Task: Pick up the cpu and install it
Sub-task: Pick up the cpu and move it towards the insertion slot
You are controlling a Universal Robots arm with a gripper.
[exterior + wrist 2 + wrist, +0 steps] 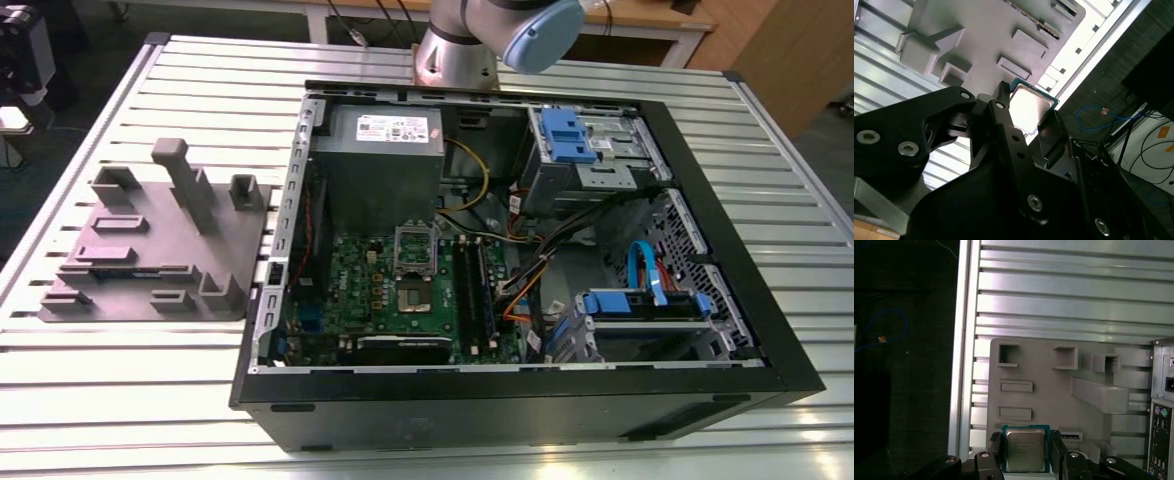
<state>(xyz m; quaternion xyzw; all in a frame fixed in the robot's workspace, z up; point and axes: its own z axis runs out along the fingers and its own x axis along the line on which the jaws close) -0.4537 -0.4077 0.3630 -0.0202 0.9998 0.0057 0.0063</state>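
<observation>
The cpu (pixel 1025 449) is where we see it in both wrist views: pinched between the two black fingers (pixel 995 452) of the end effector (pixel 1026 448), silver top showing. The end effector (pixel 1028 107) is closed on the cpu (pixel 1029 102) from two opposite sides and holds it clear of the grey moulded tray (pixel 1054 400). In the exterior view we find that tray (pixel 147 250) near the counter (pixel 134 400) edge on the exterior view's left, just beside the open computer case (pixel 534 405).
</observation>
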